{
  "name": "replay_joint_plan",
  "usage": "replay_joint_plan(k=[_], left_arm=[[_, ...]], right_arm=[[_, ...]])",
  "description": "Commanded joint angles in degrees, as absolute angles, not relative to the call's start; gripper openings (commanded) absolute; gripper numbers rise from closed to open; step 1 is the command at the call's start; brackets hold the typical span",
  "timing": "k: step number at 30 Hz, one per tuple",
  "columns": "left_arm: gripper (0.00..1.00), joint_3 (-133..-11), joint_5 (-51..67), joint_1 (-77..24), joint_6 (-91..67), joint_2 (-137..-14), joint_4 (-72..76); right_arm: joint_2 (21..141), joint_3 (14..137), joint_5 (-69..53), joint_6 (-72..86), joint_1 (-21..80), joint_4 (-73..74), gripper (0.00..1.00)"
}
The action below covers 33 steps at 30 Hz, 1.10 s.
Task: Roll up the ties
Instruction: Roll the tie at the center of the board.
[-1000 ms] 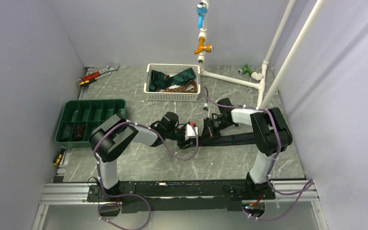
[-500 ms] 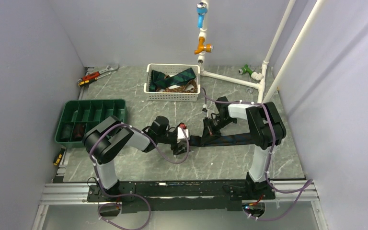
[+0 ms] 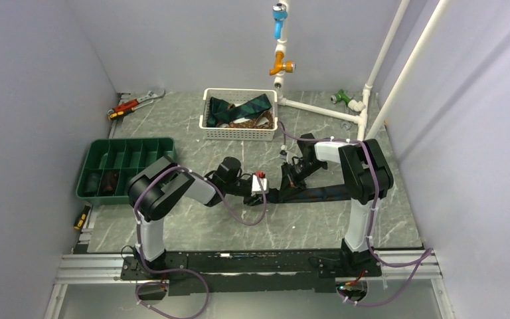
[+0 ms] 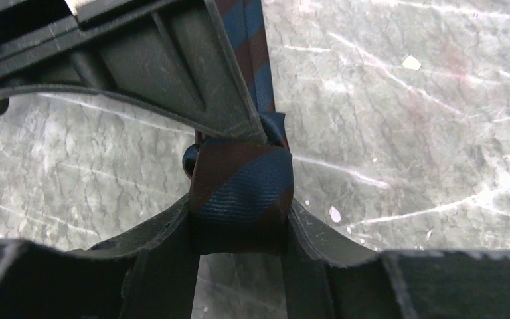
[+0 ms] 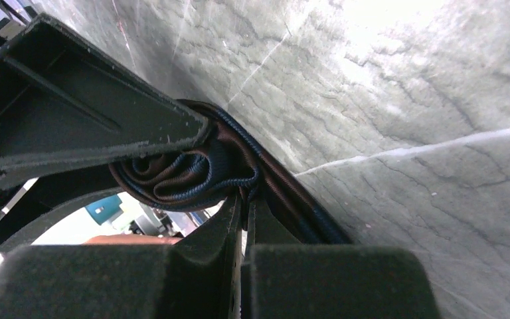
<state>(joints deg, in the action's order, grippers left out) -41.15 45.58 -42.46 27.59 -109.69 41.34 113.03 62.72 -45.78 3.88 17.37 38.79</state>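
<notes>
A navy and brown striped tie [image 3: 319, 193] lies flat on the marble table, running right from both grippers. Its left end is wound into a small roll [image 4: 239, 193]. My left gripper [image 3: 263, 188] is part open around this roll, one finger on each side [image 4: 239, 216]. My right gripper [image 3: 284, 185] meets it from the right, and its fingers [image 5: 244, 203] are pinched shut on a layer of the tie at the coil [image 5: 179, 176]. The right gripper's finger [image 4: 166, 66] shows just above the roll. More ties [image 3: 239, 109] lie heaped in the white basket [image 3: 239, 136].
A green compartment tray [image 3: 129, 141] stands at the left with dark rolls in two pockets. A red-handled wrench [image 3: 136, 103] lies at the back left. White pipes [image 3: 319, 109] run along the back right, and a yellow-handled tool [image 3: 80, 218] lies by the left edge.
My left gripper drew back near-left without the rolled end half a second ago and has come back right against the right gripper. The right arm has shifted slightly left.
</notes>
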Motion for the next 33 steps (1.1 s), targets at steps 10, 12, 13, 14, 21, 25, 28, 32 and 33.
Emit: replay_joint_plan(k=[10, 12, 13, 14, 21, 25, 28, 32, 33], left_arm=[[0.49, -49.2, 44.5, -48.0, 18.0, -117.3, 45.1], [0.51, -49.7, 43.1, -48.6, 18.8, -118.9, 43.4], [0.52, -49.7, 42.2, -48.7, 19.4, -119.7, 42.8], [0.53, -49.5, 41.2, -48.9, 20.2, -120.6, 41.8], [0.41, -47.4, 30.9, -48.6, 25.6, -121.4, 30.2], [0.26, -45.6, 30.5, -46.7, 25.5, -118.9, 24.3], [0.21, -47.8, 32.7, -46.0, 24.5, -117.5, 16.8], [0.2, -47.6, 35.4, -45.9, 24.6, -116.3, 12.4], [0.2, -47.7, 35.7, -45.9, 24.5, -116.2, 11.5]], right_arm=[[118.2, 61.5, -32.7, 0.5, 19.1, 32.6, 0.0], [118.2, 61.7, -33.2, 0.5, 19.3, 32.6, 0.0], [118.2, 61.9, -33.3, 0.5, 19.5, 32.6, 0.0], [118.2, 62.0, -33.8, 0.5, 19.5, 32.6, 0.0], [114.9, 60.1, -36.9, 0.6, 19.8, 31.7, 0.0], [111.5, 59.6, -38.0, -1.1, 18.9, 34.6, 0.07], [108.3, 59.9, -39.5, -3.6, 16.4, 38.5, 0.2], [103.6, 60.9, -40.8, -6.7, 13.9, 43.5, 0.4], [102.5, 61.2, -41.4, -7.3, 13.6, 44.4, 0.42]])
